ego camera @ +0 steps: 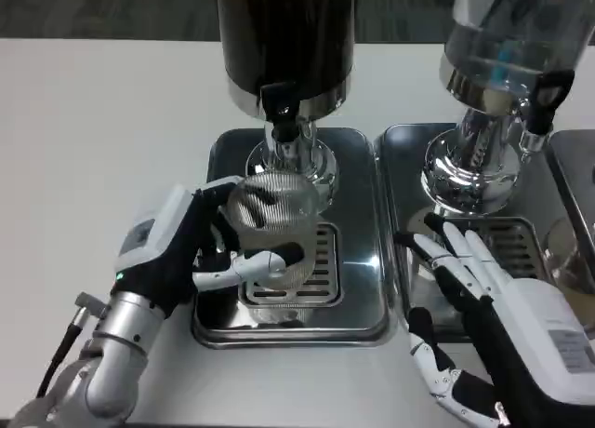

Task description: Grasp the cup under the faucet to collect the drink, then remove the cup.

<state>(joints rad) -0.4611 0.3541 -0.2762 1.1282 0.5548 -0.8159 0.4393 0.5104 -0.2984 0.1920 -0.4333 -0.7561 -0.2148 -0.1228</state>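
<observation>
Left hand (200, 251) gripping clear cup (271, 225) on drip tray (358, 302), sitting under dark dispenser's faucet (282, 112). Right hand (493, 307) resting open, holding nothing. Grasp done; filling unclear, removal pending.

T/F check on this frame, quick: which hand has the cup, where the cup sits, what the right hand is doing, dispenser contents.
1. The left hand holds the clear cup. True.
2. The cup is on the drip tray of the dark dispenser. True.
3. The right hand grips a second cup. False: it holds nothing, its fingers spread by the right-hand tray.
4. Both dispensers hold dark liquid. False: the right dispenser looks clear.
5. The cup lies tipped over on the white table. False: it is held upright on the tray near the faucet.
</observation>
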